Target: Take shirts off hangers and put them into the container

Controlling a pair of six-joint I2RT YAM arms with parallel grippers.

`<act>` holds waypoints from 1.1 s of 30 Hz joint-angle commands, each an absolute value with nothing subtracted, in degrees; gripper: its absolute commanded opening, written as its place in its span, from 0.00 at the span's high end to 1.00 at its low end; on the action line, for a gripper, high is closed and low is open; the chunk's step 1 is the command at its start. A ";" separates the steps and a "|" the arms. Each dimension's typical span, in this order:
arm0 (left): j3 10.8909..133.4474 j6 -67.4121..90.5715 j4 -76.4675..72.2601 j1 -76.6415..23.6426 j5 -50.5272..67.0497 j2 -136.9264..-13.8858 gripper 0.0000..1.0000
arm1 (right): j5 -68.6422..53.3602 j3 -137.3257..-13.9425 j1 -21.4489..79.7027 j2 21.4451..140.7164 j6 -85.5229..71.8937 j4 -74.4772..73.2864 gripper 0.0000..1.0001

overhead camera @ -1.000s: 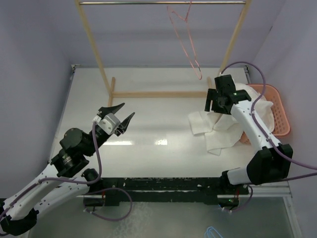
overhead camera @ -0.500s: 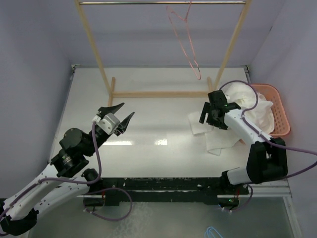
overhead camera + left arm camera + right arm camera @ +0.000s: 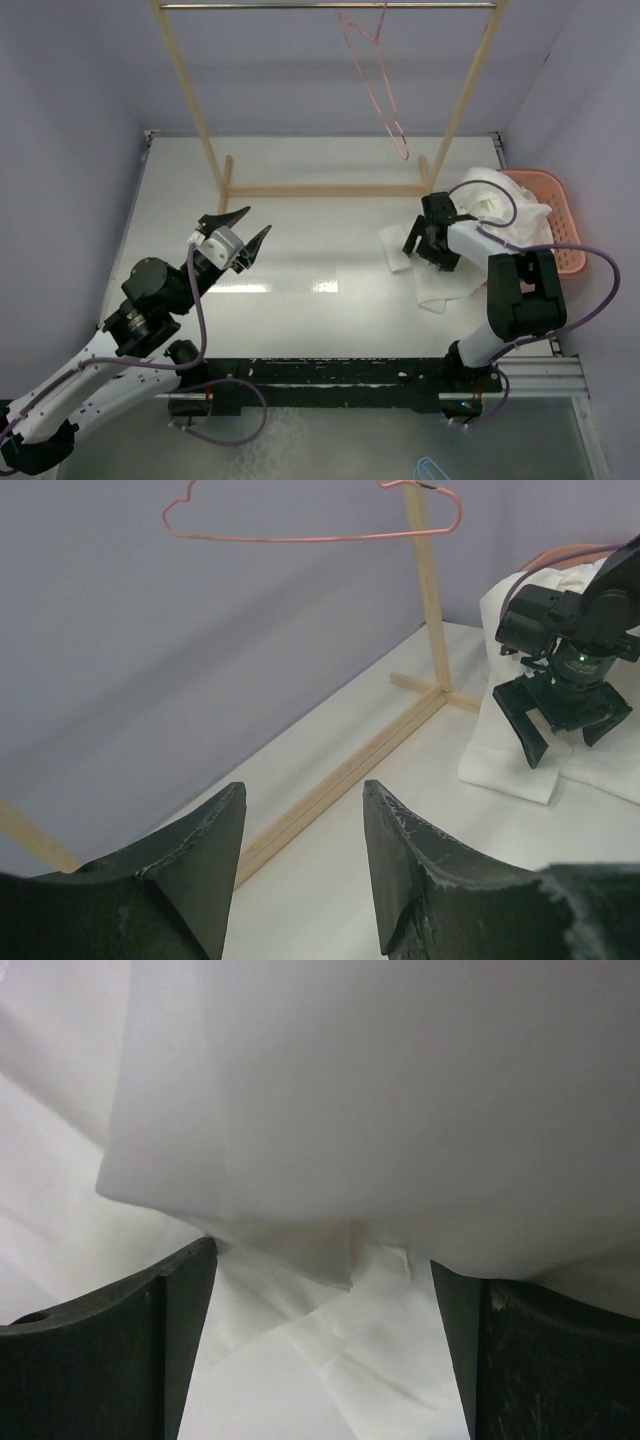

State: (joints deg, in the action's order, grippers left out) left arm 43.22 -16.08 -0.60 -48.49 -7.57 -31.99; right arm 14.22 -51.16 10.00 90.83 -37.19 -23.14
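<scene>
Right gripper [image 3: 424, 246] has drawn back and lowered over the shirt [image 3: 436, 288] fold on the table [image 3: 300, 200], its jaws spread wide and nothing pinched. Shirt lies partly in the basket [image 3: 568, 222], partly spilled over its rim onto the table. Left gripper [image 3: 255, 222] hovers mid-table, jaws parted, empty. Hanger [image 3: 300, 539] hangs bare on the rail [image 3: 300, 6].

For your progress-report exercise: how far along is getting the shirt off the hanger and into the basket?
Done: the hanger hangs bare on the rail. In hand: the shirt lies partly in the basket, partly spilled onto the table, and the open right hand is over that spilled part. To do: getting the rest into the basket. The left hand is open, holding nothing.
</scene>
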 commanded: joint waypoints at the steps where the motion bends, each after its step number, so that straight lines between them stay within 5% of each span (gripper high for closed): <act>1: 43.25 -16.48 -2.59 -48.34 -8.33 -32.12 0.46 | 10.47 -49.06 6.54 90.92 -38.13 -17.42 0.12; 10: 43.24 -16.79 -2.43 -48.34 -8.36 -32.24 0.45 | 3.59 -47.01 5.16 90.62 -35.22 -12.92 0.34; 13: 43.19 -16.97 -2.47 -48.33 -8.86 -31.70 0.45 | 0.95 -46.95 4.89 91.49 -33.93 -11.64 0.53; 17: 43.04 -17.05 -2.56 -48.34 -8.99 -31.77 0.45 | -1.74 -47.44 3.95 92.00 -32.78 -11.38 0.98; 26: 43.15 -16.88 -2.56 -48.34 -8.68 -32.30 0.45 | 2.35 -56.53 1.95 76.29 -31.16 -20.64 1.00; 33: 43.33 -16.53 -2.55 -48.34 -8.00 -32.78 0.45 | 10.67 -85.27 -1.13 77.26 -25.52 -37.36 1.00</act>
State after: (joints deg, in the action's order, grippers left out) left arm 43.20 -16.27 -0.60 -48.49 -8.29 -32.47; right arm 3.51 -71.13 0.30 76.01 -29.85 -27.88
